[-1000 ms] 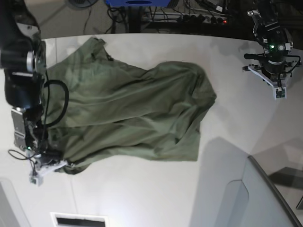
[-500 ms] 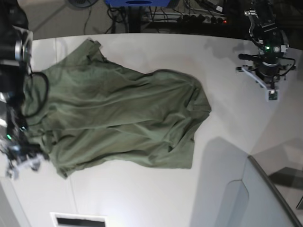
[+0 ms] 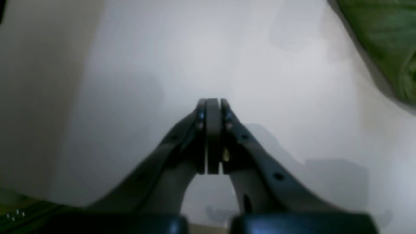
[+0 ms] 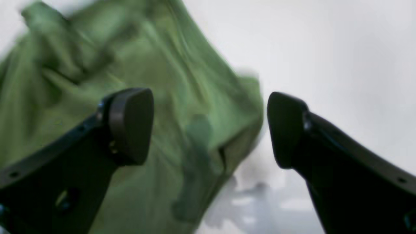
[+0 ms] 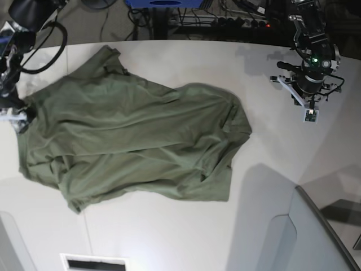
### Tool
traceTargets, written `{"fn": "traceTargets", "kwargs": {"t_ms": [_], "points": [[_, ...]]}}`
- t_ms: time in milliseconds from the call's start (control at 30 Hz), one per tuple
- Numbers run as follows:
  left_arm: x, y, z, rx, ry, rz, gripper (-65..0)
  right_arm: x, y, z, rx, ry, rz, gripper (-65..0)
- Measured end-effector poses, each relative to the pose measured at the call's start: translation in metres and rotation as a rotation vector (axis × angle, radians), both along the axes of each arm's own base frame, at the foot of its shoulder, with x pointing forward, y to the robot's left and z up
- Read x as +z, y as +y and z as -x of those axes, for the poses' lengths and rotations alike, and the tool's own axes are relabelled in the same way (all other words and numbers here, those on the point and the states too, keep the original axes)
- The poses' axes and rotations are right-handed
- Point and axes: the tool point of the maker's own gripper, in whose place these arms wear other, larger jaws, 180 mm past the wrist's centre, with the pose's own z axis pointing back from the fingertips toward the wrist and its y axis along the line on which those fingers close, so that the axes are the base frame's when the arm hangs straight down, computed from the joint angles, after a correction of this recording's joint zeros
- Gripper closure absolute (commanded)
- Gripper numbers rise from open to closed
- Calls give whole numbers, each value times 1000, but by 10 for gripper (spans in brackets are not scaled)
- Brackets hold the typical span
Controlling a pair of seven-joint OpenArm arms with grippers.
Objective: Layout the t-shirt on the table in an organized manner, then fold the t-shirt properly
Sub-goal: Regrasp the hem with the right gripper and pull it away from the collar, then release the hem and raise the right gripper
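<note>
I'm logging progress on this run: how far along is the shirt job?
Done: the t-shirt lies spread on the table, though rumpled along its right side. In hand: nothing; the right gripper is open above a shirt edge, the left gripper shut over bare table. Left: smoothing and all folds.

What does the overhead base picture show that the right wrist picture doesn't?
Only the base view shows the whole t-shirt spread rumpled on the table, the left gripper off to the side away from the cloth, and the cables behind the table. Only the right wrist view shows the right gripper up close, jaws wide apart with nothing between them, above a shirt edge. Both show green cloth on the white tabletop.
</note>
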Motion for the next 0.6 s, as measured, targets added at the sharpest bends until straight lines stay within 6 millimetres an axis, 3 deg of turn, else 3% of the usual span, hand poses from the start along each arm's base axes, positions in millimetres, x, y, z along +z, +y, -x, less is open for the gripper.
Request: {"fn": "traceTargets", "kwargs": {"t_ms": [100, 233, 500, 600], "points": [[1, 0, -1, -1, -3, 1, 0, -1, -1, 1, -11, -22, -10, -483], [1, 0, -1, -1, -3, 0, 0, -13, -16, 15, -54, 20, -7, -482], [2, 2, -2, -3, -5, -6, 0, -29, -9, 29, -46, 62, -33, -480], [3, 4, -2, -5, -5, -11, 0, -32, -9, 35, -49, 79, -35, -431]]}}
